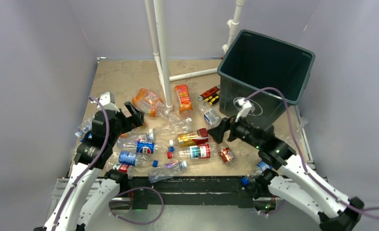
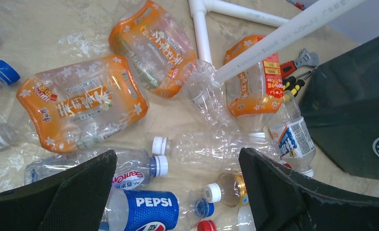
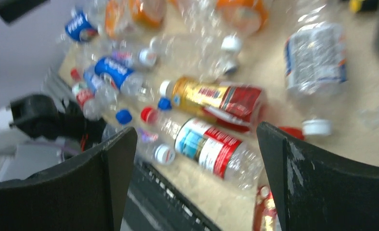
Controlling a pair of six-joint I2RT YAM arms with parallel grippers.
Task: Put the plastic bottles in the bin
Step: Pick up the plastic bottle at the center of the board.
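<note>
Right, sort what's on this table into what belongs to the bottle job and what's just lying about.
Belongs to the job:
- the plastic bottles, scattered over the table, crushed orange-labelled ones included
- the bin, at the far right

Just lying about:
- the small red and yellow-black tools beside the bin
- the white pipe frame

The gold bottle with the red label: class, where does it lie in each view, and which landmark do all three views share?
Top external: gold bottle near picture centre, slightly below the middle.
Left wrist: gold bottle at bottom centre, only its capped end showing.
Right wrist: gold bottle at picture centre, lying on its side.
Shared landmark: the clear bottle with the white-and-blue label, close by in every view.
</note>
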